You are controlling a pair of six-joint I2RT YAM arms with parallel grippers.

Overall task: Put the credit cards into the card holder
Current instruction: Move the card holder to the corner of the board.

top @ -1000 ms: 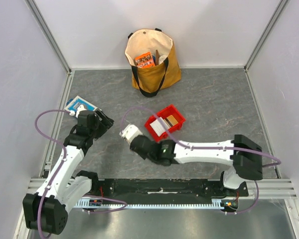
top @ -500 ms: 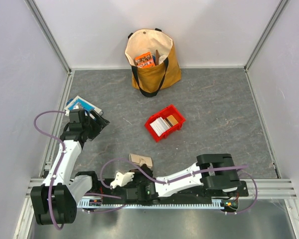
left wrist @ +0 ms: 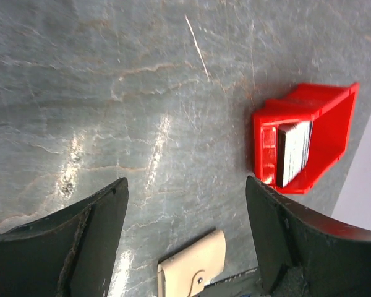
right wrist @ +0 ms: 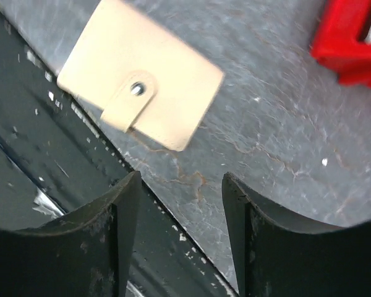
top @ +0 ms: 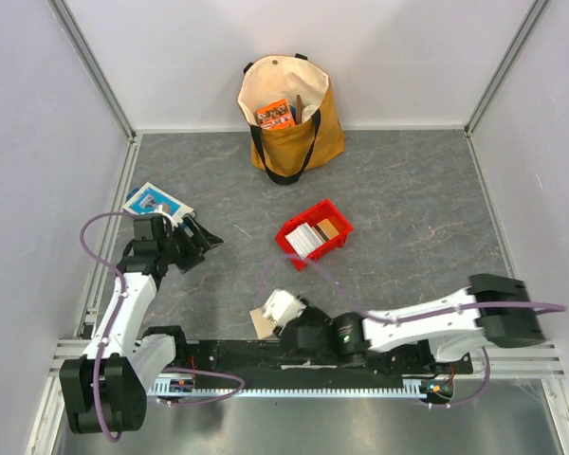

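A: Item 1, R claw?
B: Jaws apart, nothing btwn. Card holder flat on table just beyond its tips, snap tab done up.
A: Item 2, L claw?
B: Wide open, empty. Credit cards stacked on edge in red tray, ahead of it, well apart.
A: Step?
B: Prob. setup: holder shut, no cards loaded. Next calls for unsnapping tab, spreading holder, then picking one card w/o dragging the stack.

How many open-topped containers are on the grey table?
2. A mustard-yellow canvas tote bag stands at the far wall. A red plastic tray sits mid-table, holding a stack of pale credit cards. Others could be hidden from view.
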